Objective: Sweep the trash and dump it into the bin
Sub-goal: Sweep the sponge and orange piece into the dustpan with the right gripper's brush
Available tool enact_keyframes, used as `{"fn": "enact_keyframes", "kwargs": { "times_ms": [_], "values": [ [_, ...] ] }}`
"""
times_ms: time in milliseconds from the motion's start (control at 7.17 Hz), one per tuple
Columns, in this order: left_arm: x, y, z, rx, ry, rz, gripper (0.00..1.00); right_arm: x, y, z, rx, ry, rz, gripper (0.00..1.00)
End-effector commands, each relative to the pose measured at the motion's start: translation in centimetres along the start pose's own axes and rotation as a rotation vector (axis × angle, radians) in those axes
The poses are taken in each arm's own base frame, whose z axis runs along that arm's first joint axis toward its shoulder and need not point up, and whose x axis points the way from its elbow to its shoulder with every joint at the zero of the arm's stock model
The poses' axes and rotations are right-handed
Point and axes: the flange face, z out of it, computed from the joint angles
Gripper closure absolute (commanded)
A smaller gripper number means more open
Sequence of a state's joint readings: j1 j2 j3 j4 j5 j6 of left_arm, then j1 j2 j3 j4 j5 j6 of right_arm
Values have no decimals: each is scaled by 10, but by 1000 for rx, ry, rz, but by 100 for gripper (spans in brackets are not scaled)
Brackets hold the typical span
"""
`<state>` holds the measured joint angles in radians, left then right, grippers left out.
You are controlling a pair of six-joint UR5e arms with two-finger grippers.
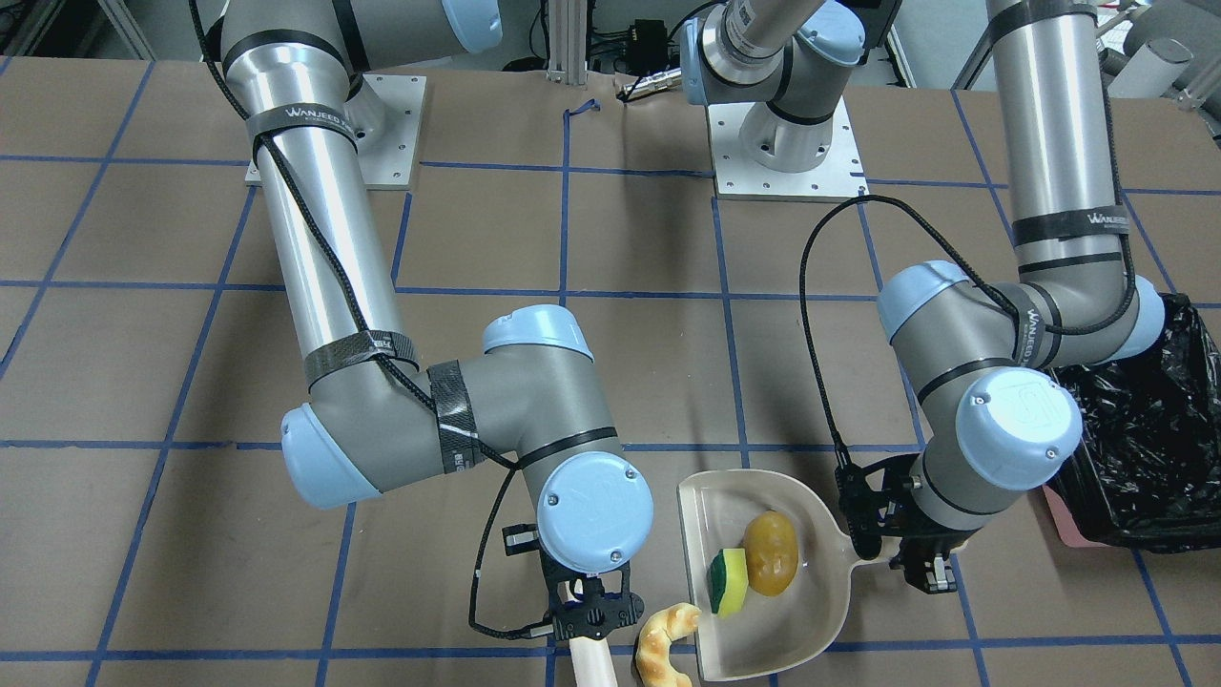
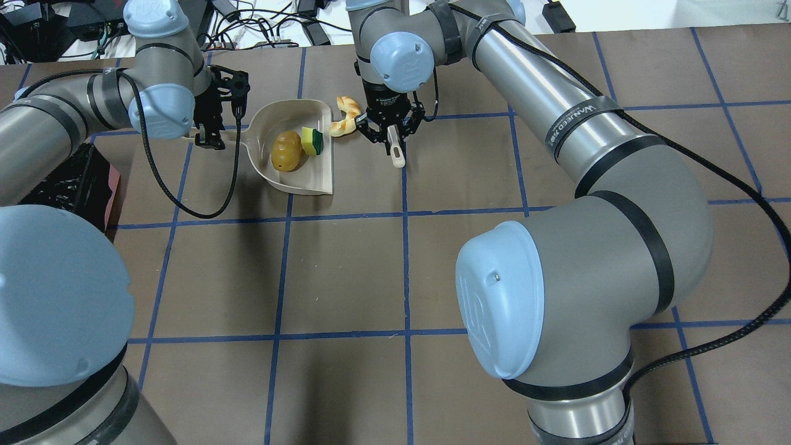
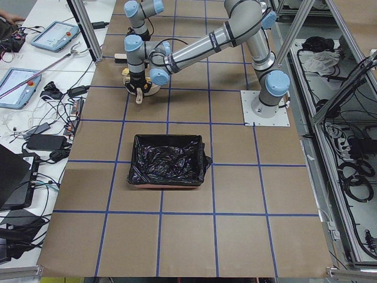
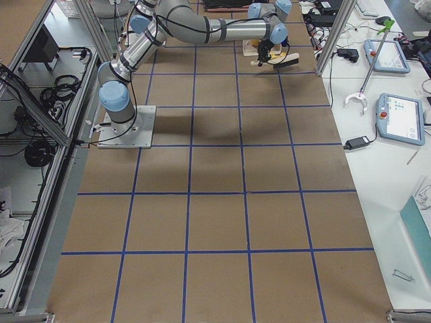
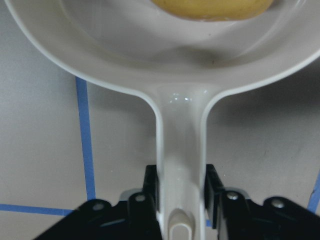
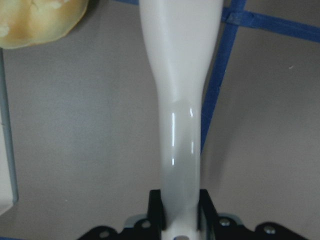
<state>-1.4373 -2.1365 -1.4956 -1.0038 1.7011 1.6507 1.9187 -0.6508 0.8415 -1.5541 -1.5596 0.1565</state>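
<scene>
— What's crowding that far corner of the brown paper-covered table with the blue tape grid point(image 2: 346, 278)?

— Both arms. The left arm's elbow hangs over the pink rectangular bin lined with a crinkled black bag point(image 1: 1068, 523) and hides part of it from the front. Black cables loop beside each wrist.

— And the beige plastic dustpan point(image 2: 306, 179)?

— It holds the glossy amber potato-like lump point(image 1: 771, 553) and, touching it, the yellow sponge wedge with green backing point(image 1: 729, 580). The curved tan croissant-like piece point(image 1: 663, 641) lies outside on the table, at the corner of the open mouth (right against the lip, I think).

— The claws?

— The left gripper point(image 5: 181, 197) is clamped on the dustpan's handle. The right gripper point(image 6: 180, 205) is clamped on a smooth cream-white plastic handle point(image 6: 180, 100), just beside the croissant.

— The bin?

— Only the left side view shows it whole: nothing but crumpled liner, well apart from the dustpan, towards the robot's left.
</scene>
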Motion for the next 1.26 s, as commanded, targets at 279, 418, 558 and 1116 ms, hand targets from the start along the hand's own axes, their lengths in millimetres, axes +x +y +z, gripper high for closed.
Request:
{"fn": "enact_keyframes", "kwargs": {
  "times_ms": [279,418,558,1116],
  "values": [
    [-2,1,4,2,4,-3,100,-28,9,3,-12,-37,26,79],
    [-3,0,4,3,4,-3,100,-33,12,3,-18,-38,28,79],
    [-3,0,5,3,4,-3,100,-40,14,6,-23,-46,42,79],
    [-3,1,6,3,6,-4,100,-71,27,6,-33,-67,65,78]
  ]
}}
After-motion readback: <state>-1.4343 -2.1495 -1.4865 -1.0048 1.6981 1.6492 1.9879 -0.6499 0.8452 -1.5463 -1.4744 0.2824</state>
